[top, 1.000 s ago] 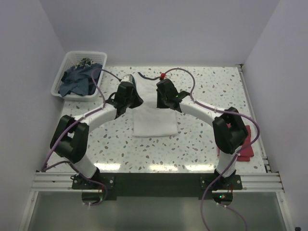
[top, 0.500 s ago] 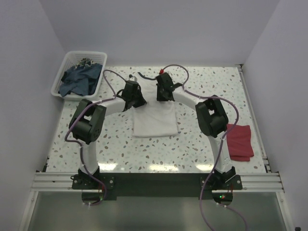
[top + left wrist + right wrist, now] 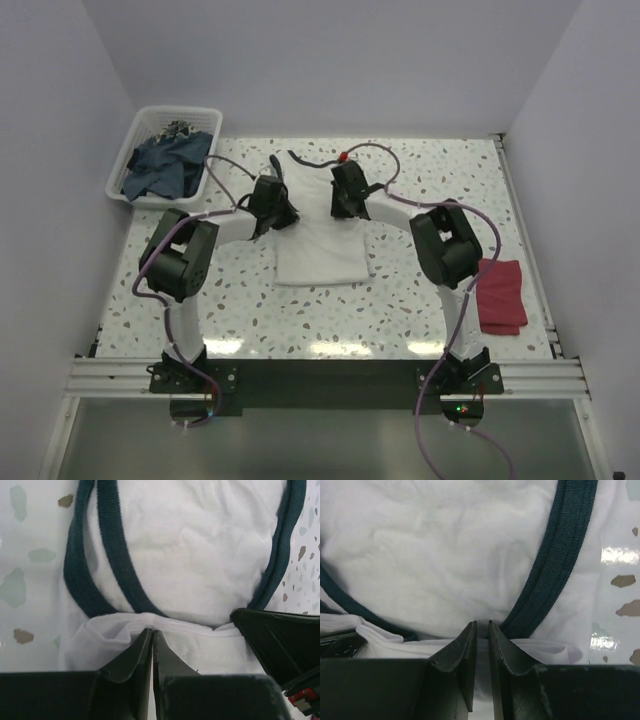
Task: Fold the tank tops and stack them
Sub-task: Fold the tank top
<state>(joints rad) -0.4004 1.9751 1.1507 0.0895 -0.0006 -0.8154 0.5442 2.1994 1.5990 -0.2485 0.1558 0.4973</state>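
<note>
The white tank top (image 3: 320, 255) lies in the middle of the table, its navy-trimmed straps pointing to the far side. My left gripper (image 3: 271, 203) is shut on a folded white edge of it, seen close in the left wrist view (image 3: 151, 633) just below the navy armhole trim (image 3: 112, 555). My right gripper (image 3: 347, 197) is pinched on the same folded edge (image 3: 482, 628) beside the navy trim (image 3: 560, 555). The dark red tank top (image 3: 500, 295) lies folded at the right edge of the table.
A white basket (image 3: 135, 150) with dark blue cloth stands at the far left corner. The right gripper's black body shows at the right of the left wrist view (image 3: 280, 640). The speckled table (image 3: 420, 300) is walled on three sides.
Both arms' elbows have swung in and up from their spread pose. Both grippers stay at the far part of the white tank top, and more of its neck and straps shows beyond them.
</note>
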